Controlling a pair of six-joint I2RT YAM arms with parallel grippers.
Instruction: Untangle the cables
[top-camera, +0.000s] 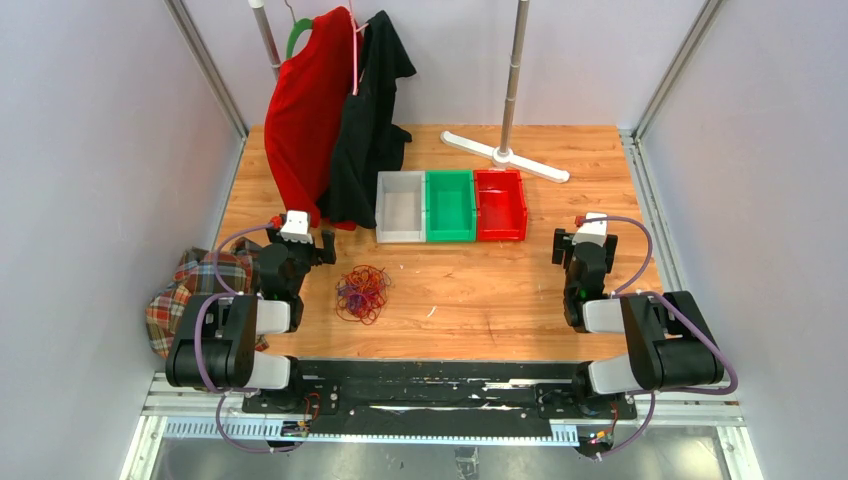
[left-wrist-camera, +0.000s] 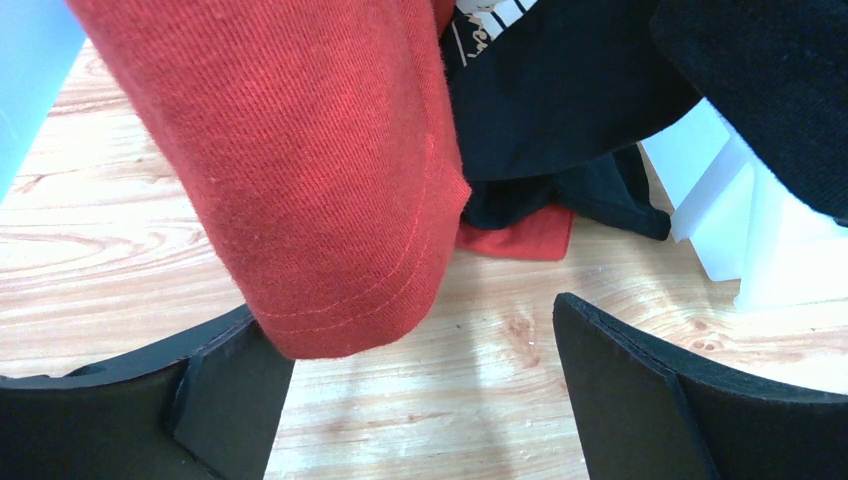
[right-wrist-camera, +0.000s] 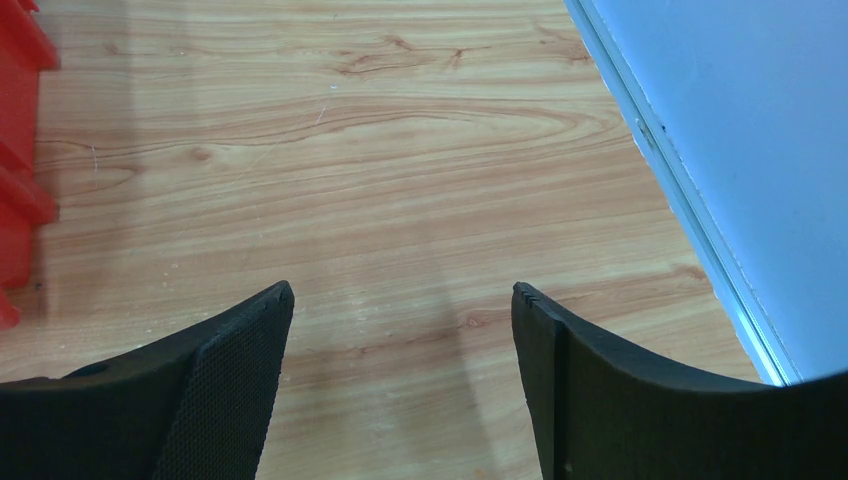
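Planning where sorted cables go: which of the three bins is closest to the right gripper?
The red bin, at the row's right end nearest the right gripper; the green bin is central, the grey bin farthest.

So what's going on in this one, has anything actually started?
Nothing is being handled yet. The cables lie in one tangled pile on the wooden table, close to the left arm. The left gripper is open and empty, facing a hanging red shirt. The right gripper is open over bare wood, with the red bin off to its left. Neither touches the cables.
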